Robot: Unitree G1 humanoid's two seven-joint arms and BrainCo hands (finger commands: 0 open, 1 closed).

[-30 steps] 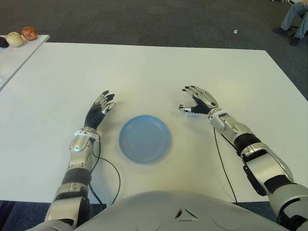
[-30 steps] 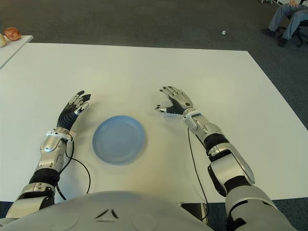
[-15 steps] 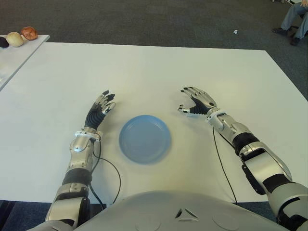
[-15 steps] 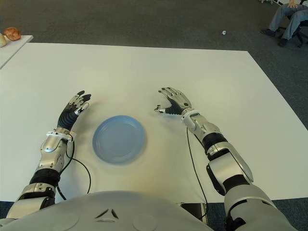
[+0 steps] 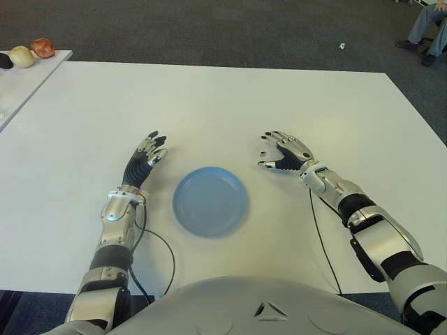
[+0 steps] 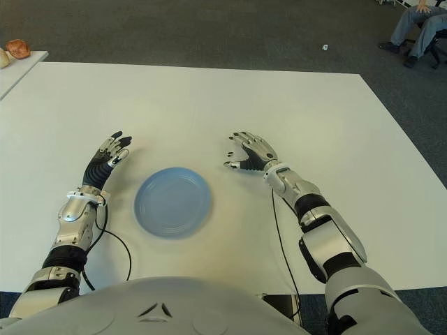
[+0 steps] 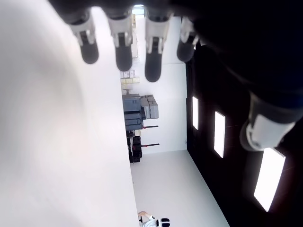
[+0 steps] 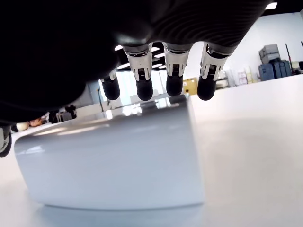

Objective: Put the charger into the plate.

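charger: white block on the white surface, directly under right hand, just right of the blue plate. Right hand fingers spread above it, not gripping. Left hand just left of plate, fingers extended, empty. Plate holds nothing.

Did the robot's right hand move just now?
Yes. The right hand has dropped slightly nearer the robot and the plate, lowering over the white charger on the table.
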